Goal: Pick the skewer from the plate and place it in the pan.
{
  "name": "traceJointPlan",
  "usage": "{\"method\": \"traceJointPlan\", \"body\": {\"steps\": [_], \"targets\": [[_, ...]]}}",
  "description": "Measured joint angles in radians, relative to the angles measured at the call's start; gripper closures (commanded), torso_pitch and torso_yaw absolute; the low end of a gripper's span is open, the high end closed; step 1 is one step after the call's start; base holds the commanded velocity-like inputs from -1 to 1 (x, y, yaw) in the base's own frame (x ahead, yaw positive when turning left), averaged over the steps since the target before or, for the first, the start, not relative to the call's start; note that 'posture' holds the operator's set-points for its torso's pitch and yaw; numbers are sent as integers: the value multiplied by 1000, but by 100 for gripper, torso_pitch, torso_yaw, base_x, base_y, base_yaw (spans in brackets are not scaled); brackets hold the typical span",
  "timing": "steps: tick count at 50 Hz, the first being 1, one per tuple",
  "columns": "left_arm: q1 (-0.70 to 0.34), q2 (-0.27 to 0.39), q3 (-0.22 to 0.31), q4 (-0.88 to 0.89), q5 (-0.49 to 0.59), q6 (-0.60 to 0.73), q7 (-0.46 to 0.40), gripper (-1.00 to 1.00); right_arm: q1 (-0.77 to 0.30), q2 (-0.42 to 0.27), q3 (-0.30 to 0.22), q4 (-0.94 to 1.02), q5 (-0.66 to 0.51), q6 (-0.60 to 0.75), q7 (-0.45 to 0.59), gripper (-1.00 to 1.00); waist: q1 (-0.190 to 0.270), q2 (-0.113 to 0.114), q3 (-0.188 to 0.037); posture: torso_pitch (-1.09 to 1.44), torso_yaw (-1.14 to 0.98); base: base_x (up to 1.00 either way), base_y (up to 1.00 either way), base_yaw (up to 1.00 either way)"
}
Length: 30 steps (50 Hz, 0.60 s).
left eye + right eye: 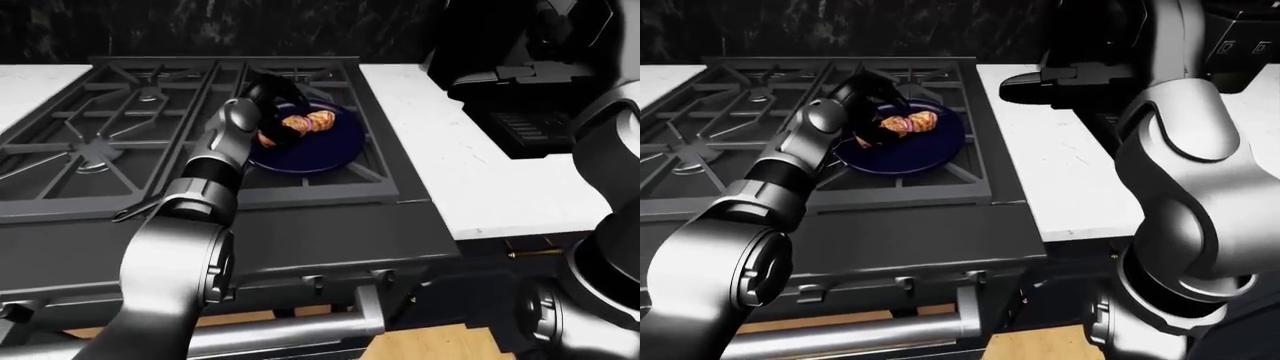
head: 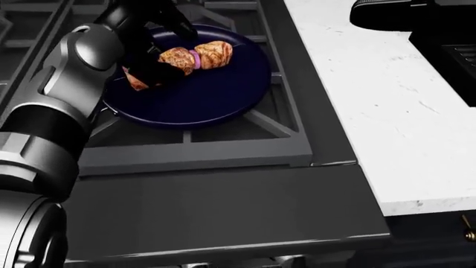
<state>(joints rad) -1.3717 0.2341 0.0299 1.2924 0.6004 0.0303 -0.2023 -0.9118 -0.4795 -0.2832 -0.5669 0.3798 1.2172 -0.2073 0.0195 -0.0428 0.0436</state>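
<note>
In the head view, the left hand enters from the left, its black fingers closed round the left end of the grilled meat skewer with purple onion pieces. The skewer lies in the round dark blue pan. The pan rests on the dark cast-iron grate of the gas stove. To the right lies the white speckled stone worktop. The right hand is not visible; its arm appears only in the eye views.
</note>
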Motion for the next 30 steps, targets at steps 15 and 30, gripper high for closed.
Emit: {"method": "traceJointPlan", "body": {"steps": [15, 30], "targets": [[-23, 8, 6, -5, -13, 7, 1, -54, 9, -1, -2, 2, 0, -9, 1, -100, -2, 2, -1, 0, 0, 0, 0, 0], [-42, 35, 23, -31, -33, 24, -18, -100, 6, 3, 5, 3, 1, -5, -2, -100, -4, 3, 0, 0, 0, 0, 0, 0]]}}
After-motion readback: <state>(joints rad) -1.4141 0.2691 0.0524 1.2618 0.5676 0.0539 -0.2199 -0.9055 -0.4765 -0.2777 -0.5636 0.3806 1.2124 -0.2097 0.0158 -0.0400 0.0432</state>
